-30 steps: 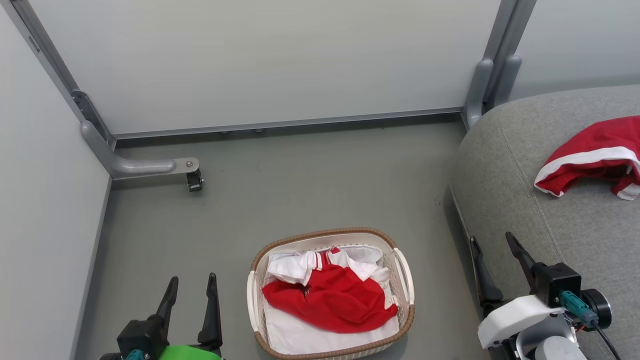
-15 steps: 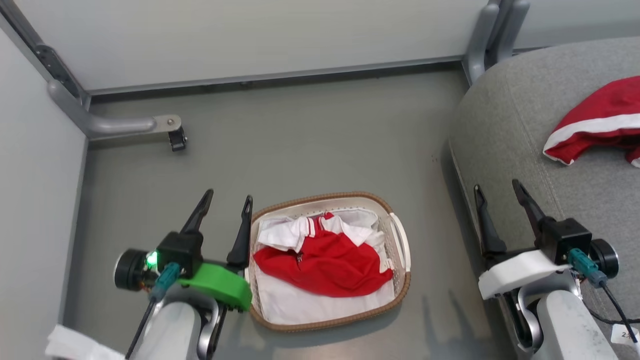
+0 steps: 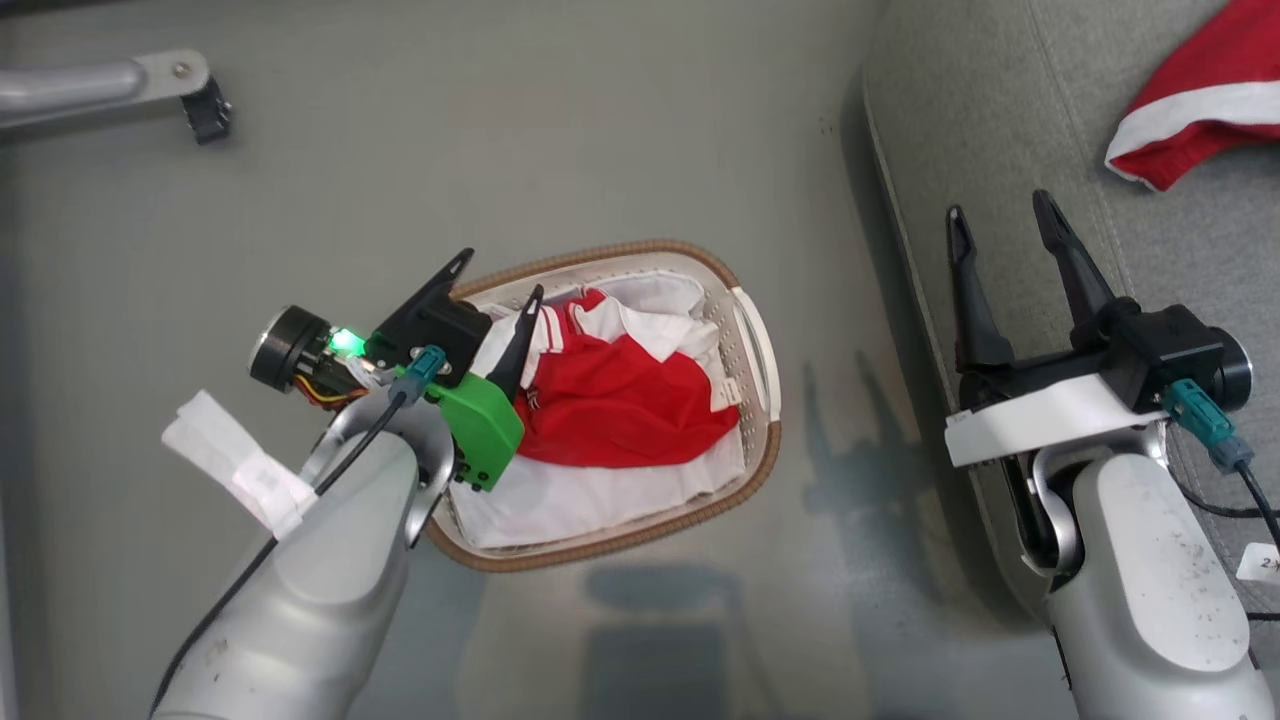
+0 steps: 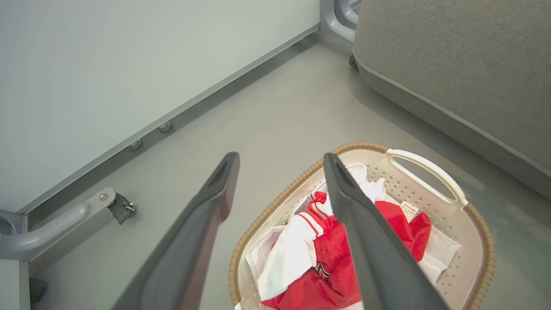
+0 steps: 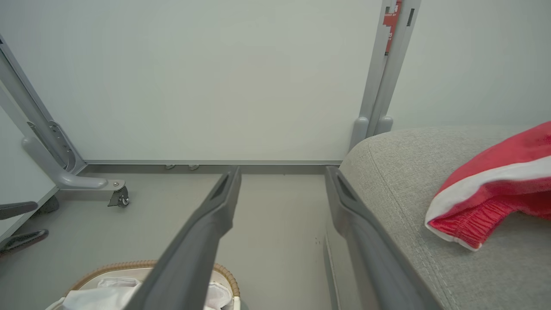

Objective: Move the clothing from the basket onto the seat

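Grey floor bears basket, long axis slanting lower-left to upper-right in head view. Clothing bunched inside, white trim toward upper end. Left gripper spread wide, empty, over basket's left rim. Right gripper spread, empty, over edge of seat; red garment lies there.

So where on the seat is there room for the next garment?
Bare seat lies between the red garment on it and the right gripper. Crowded: the basket, clothing inside, left gripper over its rim.
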You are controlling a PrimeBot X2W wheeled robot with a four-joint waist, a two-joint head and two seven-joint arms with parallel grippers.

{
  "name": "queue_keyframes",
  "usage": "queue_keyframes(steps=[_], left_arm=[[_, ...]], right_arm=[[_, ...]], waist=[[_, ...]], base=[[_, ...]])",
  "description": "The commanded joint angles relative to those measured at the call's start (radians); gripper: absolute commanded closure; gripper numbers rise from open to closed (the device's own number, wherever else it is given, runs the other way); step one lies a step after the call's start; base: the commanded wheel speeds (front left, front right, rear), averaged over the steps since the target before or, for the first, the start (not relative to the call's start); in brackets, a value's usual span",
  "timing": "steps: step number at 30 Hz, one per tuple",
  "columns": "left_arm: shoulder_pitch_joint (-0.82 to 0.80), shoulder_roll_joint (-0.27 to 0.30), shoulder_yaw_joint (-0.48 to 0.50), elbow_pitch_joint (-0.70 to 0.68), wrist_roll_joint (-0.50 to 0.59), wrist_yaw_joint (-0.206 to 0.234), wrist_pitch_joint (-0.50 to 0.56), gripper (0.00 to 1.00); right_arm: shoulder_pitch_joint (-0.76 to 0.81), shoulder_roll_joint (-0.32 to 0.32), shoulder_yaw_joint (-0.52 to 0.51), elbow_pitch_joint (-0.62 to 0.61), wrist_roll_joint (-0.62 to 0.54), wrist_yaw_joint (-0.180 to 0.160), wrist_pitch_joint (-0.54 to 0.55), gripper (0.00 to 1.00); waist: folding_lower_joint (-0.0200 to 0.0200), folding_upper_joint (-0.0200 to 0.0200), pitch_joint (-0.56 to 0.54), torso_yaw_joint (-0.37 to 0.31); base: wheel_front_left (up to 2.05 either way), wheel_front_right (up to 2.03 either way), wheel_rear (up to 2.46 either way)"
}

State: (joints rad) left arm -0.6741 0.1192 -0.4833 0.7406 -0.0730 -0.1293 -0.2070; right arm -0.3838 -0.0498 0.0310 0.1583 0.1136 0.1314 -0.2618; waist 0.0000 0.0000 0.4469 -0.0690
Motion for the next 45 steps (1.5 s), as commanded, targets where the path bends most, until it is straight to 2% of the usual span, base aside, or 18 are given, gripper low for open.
queue_keyframes(steps=[1, 8, 16, 28, 33, 34, 35, 36, 37, 38, 45], left_arm=[[-0.045, 0.017, -0.011, 0.028, 0.005, -0.001, 0.012, 0.0], [-0.174, 0.033, -0.119, 0.183, 0.007, 0.0, 0.066, 0.0], [-0.264, 0.048, -0.194, 0.282, 0.013, -0.001, 0.077, 0.0], [-0.359, 0.066, -0.278, 0.38, 0.013, 0.0, 0.11, 0.0], [-0.376, 0.072, -0.292, 0.434, 0.022, 0.024, 0.164, 0.0], [-0.378, 0.073, -0.293, 0.443, 0.022, 0.03, 0.172, 0.15], [-0.379, 0.073, -0.294, 0.45, 0.021, 0.035, 0.177, 0.44], [-0.377, 0.071, -0.294, 0.457, 0.015, 0.035, 0.18, 0.58], [-0.374, 0.067, -0.292, 0.461, 0.011, 0.034, 0.184, 0.84], [-0.371, 0.062, -0.291, 0.465, 0.005, 0.032, 0.18, 1.0], [-0.331, 0.031, -0.293, 0.461, -0.023, 0.024, 0.121, 1.0]], right_arm=[[-0.027, -0.001, 0.012, -0.011, 0.009, -0.001, -0.005, 0.0], [-0.086, -0.001, 0.052, -0.048, 0.052, -0.001, -0.005, 0.0], [-0.117, -0.001, 0.086, -0.081, 0.095, -0.001, -0.005, 0.0], [-0.135, -0.002, 0.13, -0.094, 0.135, -0.001, -0.005, 0.0], [-0.134, -0.002, 0.136, -0.092, 0.138, -0.001, -0.005, 0.0], [-0.134, -0.002, 0.138, -0.091, 0.138, -0.001, -0.005, 0.0], [-0.135, -0.002, 0.139, -0.09, 0.138, -0.001, -0.005, 0.0], [-0.134, -0.002, 0.14, -0.089, 0.138, -0.001, -0.005, 0.0], [-0.134, -0.002, 0.14, -0.087, 0.137, -0.001, -0.005, 0.0], [-0.133, -0.002, 0.14, -0.085, 0.137, -0.001, -0.005, 0.0], [-0.119, -0.002, 0.126, -0.06, 0.12, -0.001, -0.005, 0.0]], waist=[[0.0, 0.0, 0.181, -0.114], [0.0, 0.0, 0.309, -0.174], [0.0, 0.0, 0.39, -0.224], [0.0, 0.0, 0.436, -0.269], [0.0, 0.0, 0.44, -0.273], [0.0, 0.0, 0.44, -0.274], [0.0, 0.0, 0.439, -0.274], [0.0, 0.0, 0.438, -0.274], [0.0, 0.0, 0.437, -0.273], [0.0, 0.0, 0.434, -0.272], [0.0, 0.0, 0.391, -0.246]], base=[[0.0, 0.0, 0.0], [0.0, 0.0, 0.0], [0.0, 0.0, 0.0], [0.0, 0.0, 0.0], [0.0, 0.0, 0.0], [0.0, 0.0, 0.0], [0.0, 0.0, 0.0], [0.0, 0.0, 0.0], [0.0, 0.0, 0.0], [0.0, 0.0, 0.0], [0.0, 0.0, 0.0]])
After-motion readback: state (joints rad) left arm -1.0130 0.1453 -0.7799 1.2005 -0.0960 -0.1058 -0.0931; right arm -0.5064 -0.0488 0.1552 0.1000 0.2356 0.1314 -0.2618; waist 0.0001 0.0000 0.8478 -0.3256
